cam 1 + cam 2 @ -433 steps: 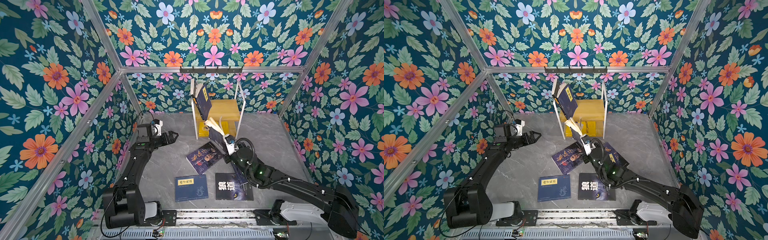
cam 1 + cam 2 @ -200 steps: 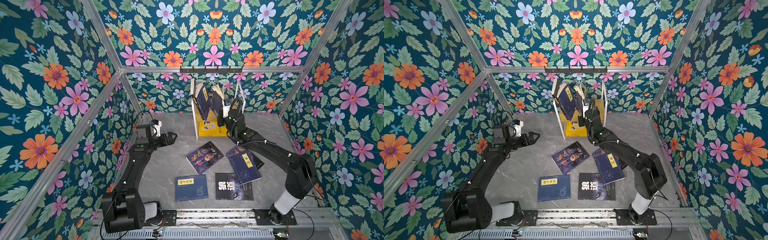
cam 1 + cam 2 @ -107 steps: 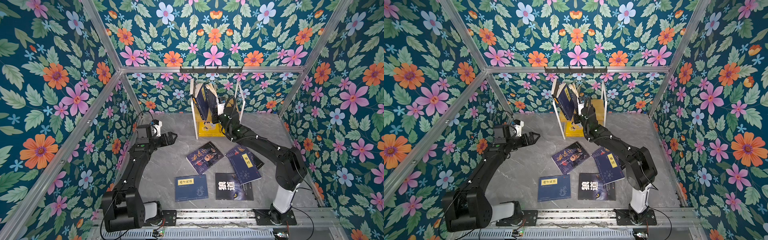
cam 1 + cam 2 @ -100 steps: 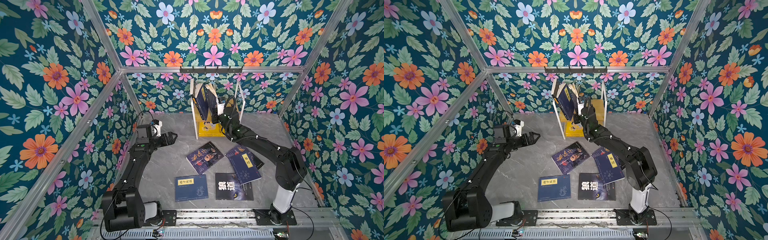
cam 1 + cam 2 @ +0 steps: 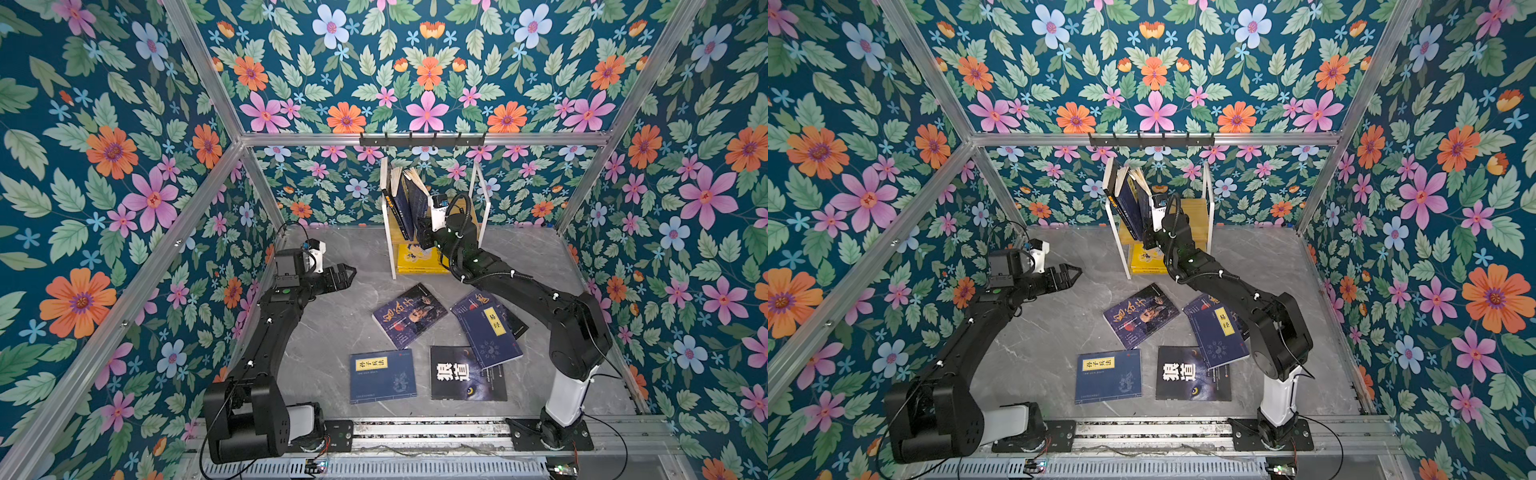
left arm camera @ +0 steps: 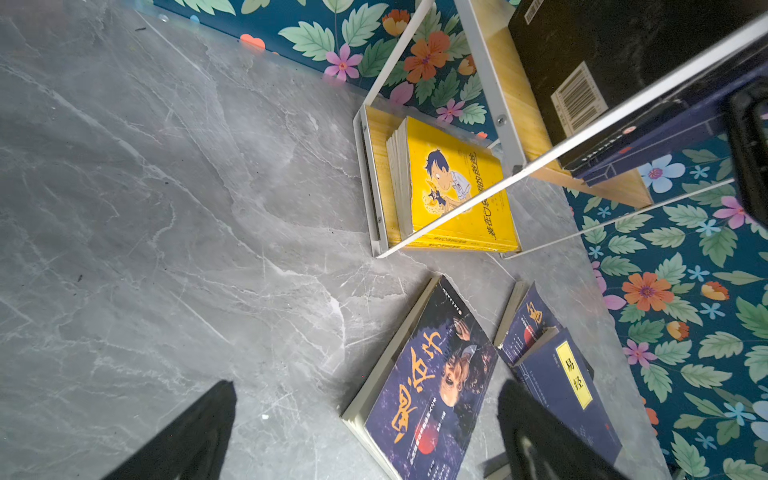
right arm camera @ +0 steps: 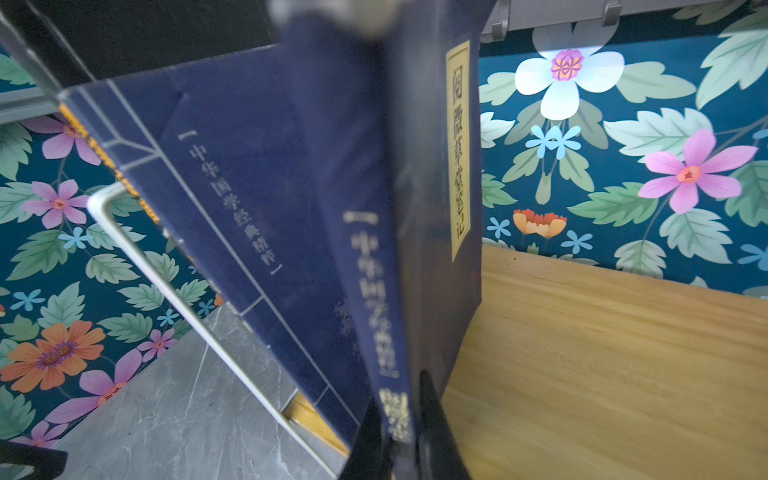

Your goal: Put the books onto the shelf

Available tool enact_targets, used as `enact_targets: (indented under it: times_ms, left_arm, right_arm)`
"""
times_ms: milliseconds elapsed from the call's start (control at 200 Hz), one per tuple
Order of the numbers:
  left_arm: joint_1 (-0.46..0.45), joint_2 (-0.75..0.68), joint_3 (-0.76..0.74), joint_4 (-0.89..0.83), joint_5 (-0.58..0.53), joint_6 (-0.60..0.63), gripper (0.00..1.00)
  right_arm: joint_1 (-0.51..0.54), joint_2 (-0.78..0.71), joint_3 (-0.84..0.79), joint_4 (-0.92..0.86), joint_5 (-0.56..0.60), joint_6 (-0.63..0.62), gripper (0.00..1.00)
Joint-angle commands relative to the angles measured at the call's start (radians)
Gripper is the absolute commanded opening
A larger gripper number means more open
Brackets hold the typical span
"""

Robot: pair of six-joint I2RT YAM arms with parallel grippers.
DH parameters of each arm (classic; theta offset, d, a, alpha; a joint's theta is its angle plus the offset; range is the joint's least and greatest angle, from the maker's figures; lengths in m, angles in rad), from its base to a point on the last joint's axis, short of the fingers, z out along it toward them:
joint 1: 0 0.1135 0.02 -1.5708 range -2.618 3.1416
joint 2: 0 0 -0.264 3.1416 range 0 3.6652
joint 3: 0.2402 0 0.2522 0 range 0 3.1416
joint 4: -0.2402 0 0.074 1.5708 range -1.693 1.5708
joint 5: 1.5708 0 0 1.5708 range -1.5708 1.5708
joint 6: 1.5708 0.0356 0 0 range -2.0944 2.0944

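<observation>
The right claw [image 7: 399, 434] is clamped on the lower spine of a navy paperback [image 7: 419, 166], one finger on each side. It holds the book on edge at the upper board of the shelf [image 5: 389, 253]. The shelf stands at the back of the grey marble counter [image 5: 328, 332], against the flowered wall [image 5: 428, 62] and below a black hook rail [image 5: 422, 140]. The paperback tilts toward a second navy volume [image 7: 232, 187] just beside it. Beyond that, a black-backed book [image 6: 582, 62] leans at the end of the white frame. Whether the held paperback's bottom edge rests fully on the wood cannot be told. On the lower board a yellow cartoon-boy book [image 6: 453, 183] lies flat, cover up. The left claw [image 5: 348, 278] is spread wide and grips nothing. It hangs above the counter to the left of the shelf, apart from every book, and its two dark fingers [image 6: 199, 432] show at the edge of the left wrist view. Five more books lie flat on the counter in front of the shelf. A portrait-cover book [image 5: 409, 316] sits nearest the shelf, turned at an angle. To its right a label-front navy book [image 5: 490, 332] lies across a dark book [image 5: 467, 300] and overlaps one corner of the black wolf-eye book [image 5: 467, 374]. A front navy book [image 5: 382, 376] with a yellow title label lies just beside the wolf-eye book, to its left.
</observation>
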Motion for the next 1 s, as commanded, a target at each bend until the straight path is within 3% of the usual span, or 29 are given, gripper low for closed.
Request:
enact_targets:
  times_ms: [0,385,995]
  left_arm:
    - [0.001,-0.007,0.0,0.011,0.009,0.012,1.0]
    - [0.002,-0.006,0.005,0.002,-0.013,0.02,1.0]
    - [0.01,0.002,0.009,-0.001,-0.015,0.018,1.0]
  right_arm:
    - [0.003,0.01,0.01,-0.055,-0.047,0.021,0.12]
    - [0.002,0.008,-0.003,-0.044,-0.103,0.017,0.29]
    - [0.001,0.026,0.074,-0.134,-0.275,-0.137,0.5]
